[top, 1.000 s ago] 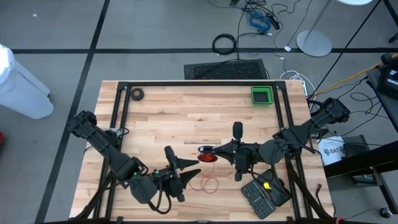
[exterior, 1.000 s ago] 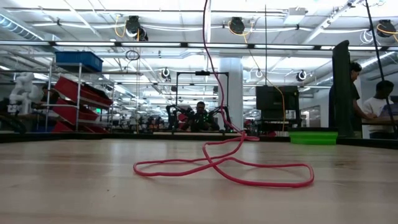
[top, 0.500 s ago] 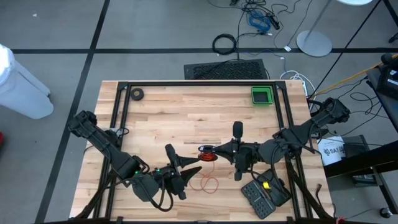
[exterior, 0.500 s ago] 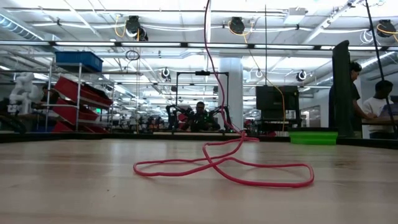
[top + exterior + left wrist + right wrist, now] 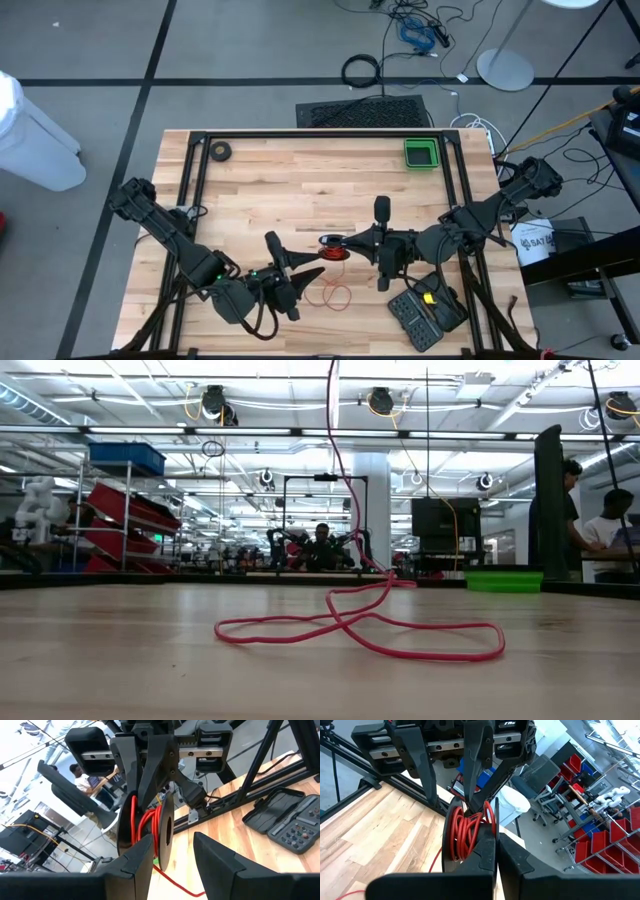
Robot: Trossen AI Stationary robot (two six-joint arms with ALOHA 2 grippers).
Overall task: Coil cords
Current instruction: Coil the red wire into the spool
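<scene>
Cord (image 5: 333, 294), red: your right gripper (image 5: 345, 243) clamps the reel (image 5: 336, 248) upright for winding; left gripper (image 5: 308, 272), part-open, grips nothing.

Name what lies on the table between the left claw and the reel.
In the high view, loose loops of red cord lie between the left claw and the reel.

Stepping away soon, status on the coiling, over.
Right gripper shut on reel. Left gripper open, facing it. Red cord partly wound, slack on table. Nothing in the way.
</scene>
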